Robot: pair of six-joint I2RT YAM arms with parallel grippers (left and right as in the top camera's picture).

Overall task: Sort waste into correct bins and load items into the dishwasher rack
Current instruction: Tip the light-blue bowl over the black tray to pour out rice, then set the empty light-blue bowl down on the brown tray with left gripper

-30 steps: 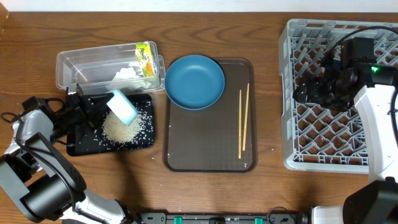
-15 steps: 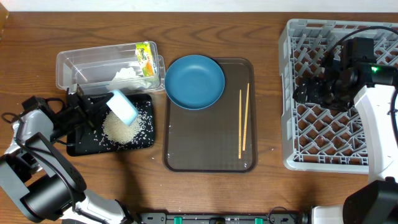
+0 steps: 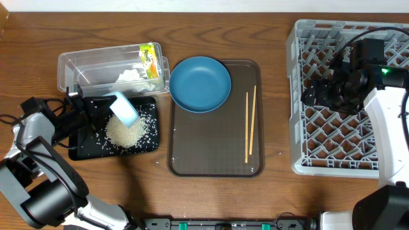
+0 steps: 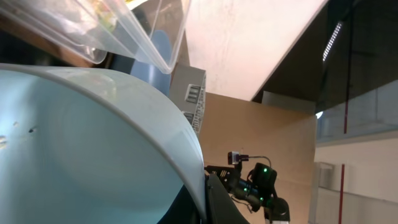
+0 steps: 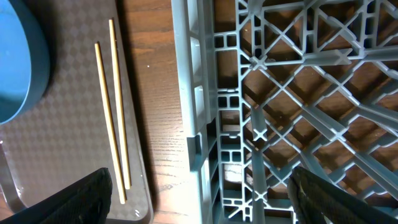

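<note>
Left gripper (image 3: 102, 110): I have it pinched tight on the rim of the light-blue bowl (image 3: 124, 110), tipped over the black tray (image 3: 83, 152).
Rice (image 3: 124, 132): heaped in the black tray, beneath the bowl.
Clear tub (image 3: 70, 70): I see the tissue (image 3: 130, 75) and wrapper (image 3: 149, 57) inside.
Right gripper (image 3: 312, 96): jaws wide, holding nothing, above the dishwasher rack (image 3: 332, 128) near its left wall.
Brown tray (image 3: 214, 147): carries the dark-blue plate (image 3: 199, 84) and the chopsticks (image 3: 250, 124).
</note>
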